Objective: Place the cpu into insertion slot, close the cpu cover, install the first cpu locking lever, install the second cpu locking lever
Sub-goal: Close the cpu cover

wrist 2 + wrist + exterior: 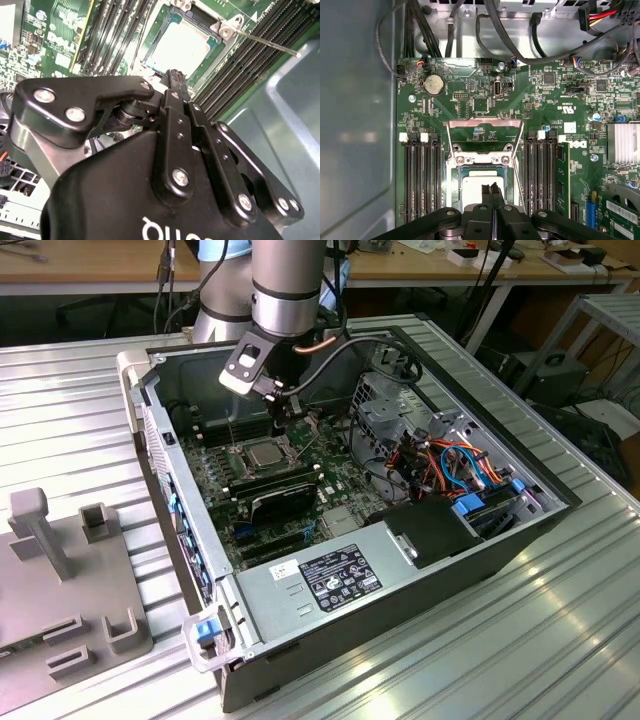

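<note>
– Two fingers of the claw are pressed flat together with nothing between them, tips just above the chip.
– Where does the chip sit?
– Flat in the socket, grey top up. It is square, so it has no long axis; its edges run parallel to the memory slots on either side. The fingers hide part of it in the first wrist view, and it covers the socket's pins.
– And the cover?
– The cover frame stands raised off the socket, hinged on the side toward the coin battery, with board showing through its window. One thin lever juts out slantwise from the socket corner in the second wrist view; I cannot make out the other's position.
</note>
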`<state>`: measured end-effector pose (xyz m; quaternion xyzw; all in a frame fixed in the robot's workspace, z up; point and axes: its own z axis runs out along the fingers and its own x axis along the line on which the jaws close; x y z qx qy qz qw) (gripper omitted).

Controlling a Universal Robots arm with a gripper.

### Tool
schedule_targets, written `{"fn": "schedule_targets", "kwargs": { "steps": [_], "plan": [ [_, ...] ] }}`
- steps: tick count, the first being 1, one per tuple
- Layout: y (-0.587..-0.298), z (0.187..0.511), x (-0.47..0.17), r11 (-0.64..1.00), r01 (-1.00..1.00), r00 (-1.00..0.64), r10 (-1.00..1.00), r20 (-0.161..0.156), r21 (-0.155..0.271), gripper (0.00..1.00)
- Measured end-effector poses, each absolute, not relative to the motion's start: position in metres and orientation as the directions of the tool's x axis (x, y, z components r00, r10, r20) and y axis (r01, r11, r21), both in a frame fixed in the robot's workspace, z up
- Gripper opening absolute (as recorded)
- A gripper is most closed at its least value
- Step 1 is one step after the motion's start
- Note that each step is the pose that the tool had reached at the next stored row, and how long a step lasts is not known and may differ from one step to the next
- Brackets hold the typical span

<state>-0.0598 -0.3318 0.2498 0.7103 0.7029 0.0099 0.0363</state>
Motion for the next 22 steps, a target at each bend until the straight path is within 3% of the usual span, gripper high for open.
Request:
{"fn": "schedule_targets", "kwargs": {
  "steps": [22],
  "plan": [
    [-0.331,0.253,-0.046,-0.010,0.998,0.012,0.999,-0.039,0.066,0.11]
  ]
}}
